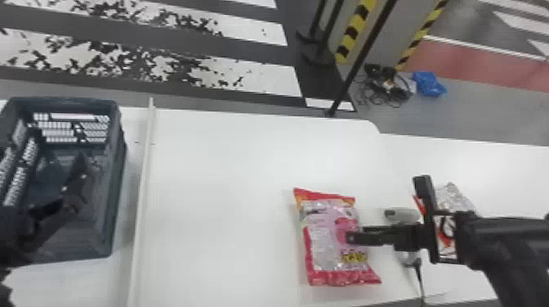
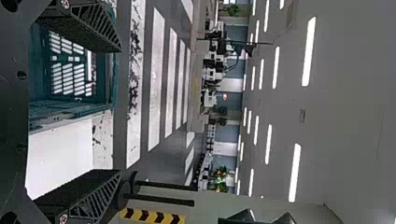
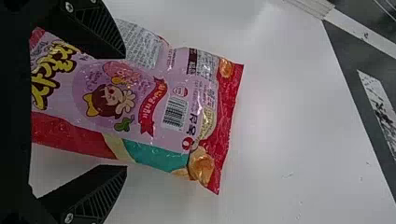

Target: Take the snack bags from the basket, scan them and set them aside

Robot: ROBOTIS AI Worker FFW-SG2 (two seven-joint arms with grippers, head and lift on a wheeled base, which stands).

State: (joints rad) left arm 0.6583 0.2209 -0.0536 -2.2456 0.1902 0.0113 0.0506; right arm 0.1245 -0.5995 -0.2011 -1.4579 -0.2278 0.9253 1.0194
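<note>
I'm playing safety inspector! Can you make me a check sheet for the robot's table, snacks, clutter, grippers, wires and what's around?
Surface: white table, with a raised white strip beside the basket
Job's things: pink-and-red snack bag lying flat, barcode up; dark plastic basket at left; scanner; silvery packet partly hidden behind the right arm
Clutter: blue bundle on the floor
Grippers: left gripper open, at the basket; right gripper open, above the snack bag
Cables: black cord near the scanner; tangled heap on the floor
Surroundings: striped floor, black posts
</note>
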